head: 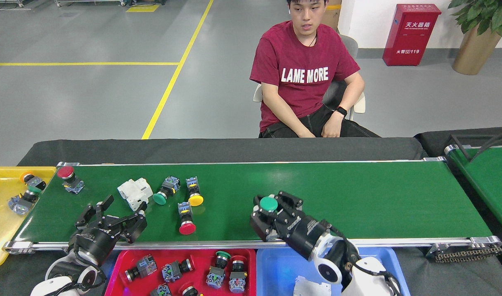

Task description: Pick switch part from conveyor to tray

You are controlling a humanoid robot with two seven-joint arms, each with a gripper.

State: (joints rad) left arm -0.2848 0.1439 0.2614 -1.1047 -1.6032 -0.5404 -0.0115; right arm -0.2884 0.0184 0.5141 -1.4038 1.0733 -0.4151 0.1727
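head view. the right gripper [271, 213] is closed about a green-capped switch part [268, 203], held over the near edge of the conveyor [358, 197]; the part's body is hidden between the fingers, only the green cap showing. the left gripper [111, 216] stands with its fingers spread wide and nothing between them, above the near left end of the belt.

five further pieces lie on the belt: a red-capped switch [68, 179] at the far left, a white breaker block [134, 193], a green-capped switch [165, 191], a yellow-capped switch [193, 192] and a second red-capped switch [186, 218].

the red tray [119, 263], near and left of centre, is cut off by the lower edge; about seven switches show in it, the nearest ones only in part. the blue tray [275, 267] beside it holds one white piece [310, 287], half cut off and partly behind the right arm. the yellow tray [0, 230] at far left is cropped and holds about three switches, hard to separate. a second green belt [485, 181] is cropped at right. a seated person [304, 78] is on the far side.
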